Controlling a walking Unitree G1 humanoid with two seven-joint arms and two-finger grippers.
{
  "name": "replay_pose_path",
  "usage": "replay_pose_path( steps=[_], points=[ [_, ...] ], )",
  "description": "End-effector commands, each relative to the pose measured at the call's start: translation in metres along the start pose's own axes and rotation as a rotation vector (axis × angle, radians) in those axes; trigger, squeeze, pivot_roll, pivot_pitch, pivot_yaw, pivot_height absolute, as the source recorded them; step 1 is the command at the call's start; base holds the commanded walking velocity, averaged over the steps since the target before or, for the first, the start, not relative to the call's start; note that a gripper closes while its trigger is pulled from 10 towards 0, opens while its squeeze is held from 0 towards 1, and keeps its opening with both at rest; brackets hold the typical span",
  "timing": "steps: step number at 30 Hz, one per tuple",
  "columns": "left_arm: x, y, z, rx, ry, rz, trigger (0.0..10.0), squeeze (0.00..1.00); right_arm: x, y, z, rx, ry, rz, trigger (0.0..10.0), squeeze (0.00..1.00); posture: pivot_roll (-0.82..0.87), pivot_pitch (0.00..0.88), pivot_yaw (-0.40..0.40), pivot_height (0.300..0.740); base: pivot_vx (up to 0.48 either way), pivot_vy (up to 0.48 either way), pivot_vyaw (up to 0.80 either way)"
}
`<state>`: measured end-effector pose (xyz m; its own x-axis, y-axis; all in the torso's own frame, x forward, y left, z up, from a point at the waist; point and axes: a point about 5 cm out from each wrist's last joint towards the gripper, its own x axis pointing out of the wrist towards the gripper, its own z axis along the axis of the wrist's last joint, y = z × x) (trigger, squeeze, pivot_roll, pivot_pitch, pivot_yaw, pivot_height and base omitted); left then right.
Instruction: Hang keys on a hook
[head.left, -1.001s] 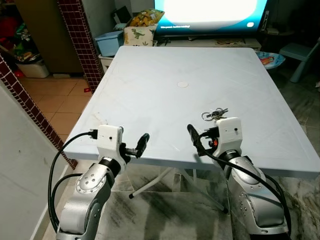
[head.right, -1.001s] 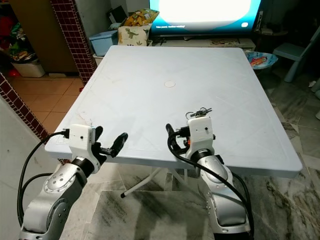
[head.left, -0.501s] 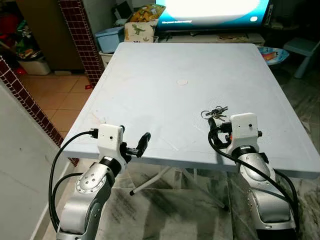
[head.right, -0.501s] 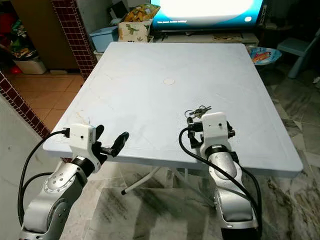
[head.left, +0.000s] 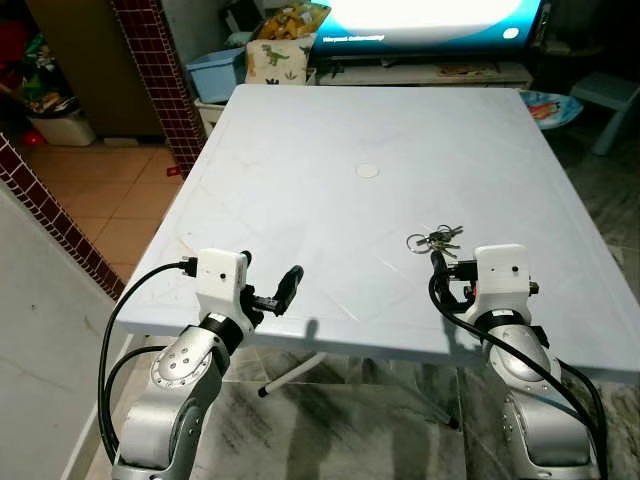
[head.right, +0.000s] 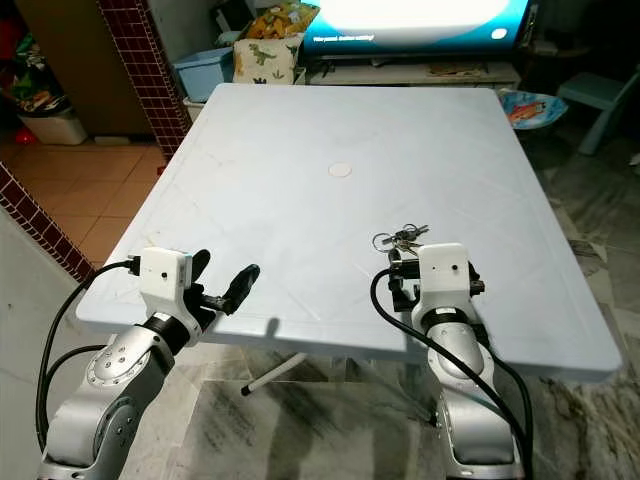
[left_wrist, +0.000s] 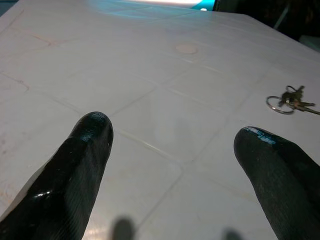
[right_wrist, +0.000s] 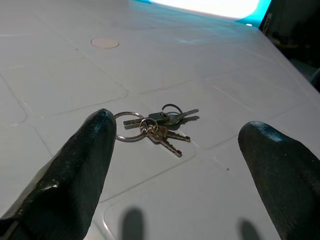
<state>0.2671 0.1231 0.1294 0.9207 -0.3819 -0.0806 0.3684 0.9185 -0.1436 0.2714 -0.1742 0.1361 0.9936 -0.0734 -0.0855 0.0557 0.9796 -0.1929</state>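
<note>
One bunch of keys (right_wrist: 159, 125) on one white table (head.left: 330, 130), near right. Two grippers: left gripper (head.left: 268, 292), right gripper (right_wrist: 175, 165). Far side: one lit TV screen (head.left: 430, 20), one dinosaur-print cushion (head.left: 272, 60), one blue bin (head.left: 215, 75).

pale blue table (head.left: 330, 140) (silver keys (right_wrist: 155, 125)), black fingers (right_wrist: 75, 170).

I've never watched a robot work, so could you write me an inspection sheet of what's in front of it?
Surface: pale table, round cap at centre.
Job's things: keys lying flat near the right front edge; hook: nothing seen.
Clutter: nothing seen on the table.
Grippers: right gripper open, lined up on the near side of the keys; left gripper open over the front left edge.
Cables: black cable looping off each wrist.
Surroundings: lit screen, blue bin, brick column.
</note>
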Motion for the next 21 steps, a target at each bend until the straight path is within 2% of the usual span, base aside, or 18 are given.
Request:
replay_pose_path(
  steps=[1,14,21],
  points=[
    [0.0003,-0.0007,0.0003,0.001,-0.001,-0.014,10.0,0.00,-0.0047,0.0008,0.0015,0.002,-0.007,-0.011,10.0,0.00,-0.04,0.052,0.067,0.740,0.390,0.000,0.00],
    [0.0001,-0.0012,-0.0010,0.001,0.001,-0.012,10.0,0.00,-0.0125,0.0015,-0.0058,-0.007,0.021,-0.011,10.0,0.00,-0.03,0.047,0.063,0.740,0.360,0.000,0.00],
    [-0.0028,0.0015,-0.0033,-0.001,0.015,-0.007,10.0,0.00,-0.0090,0.0064,-0.0045,0.010,0.020,0.030,10.0,0.00,-0.03,0.040,0.063,0.740,0.000,0.000,0.00]
  ],
)
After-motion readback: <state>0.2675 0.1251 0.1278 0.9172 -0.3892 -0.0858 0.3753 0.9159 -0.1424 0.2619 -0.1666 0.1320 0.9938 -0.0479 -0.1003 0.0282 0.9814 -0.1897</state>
